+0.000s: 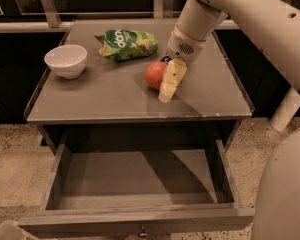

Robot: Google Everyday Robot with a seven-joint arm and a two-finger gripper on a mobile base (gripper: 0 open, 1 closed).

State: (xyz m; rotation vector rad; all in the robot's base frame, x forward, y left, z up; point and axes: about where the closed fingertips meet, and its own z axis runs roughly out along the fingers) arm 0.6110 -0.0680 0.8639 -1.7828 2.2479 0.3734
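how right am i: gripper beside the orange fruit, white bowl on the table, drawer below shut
Wrong on the drawer: the camera view shows it pulled open. The gripper is beside the orange fruit; the white bowl is on the table.

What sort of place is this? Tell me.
Probably a kitchen or break area: a grey table with an open drawer, a white bowl, a green snack bag, and the gripper low beside an orange fruit.
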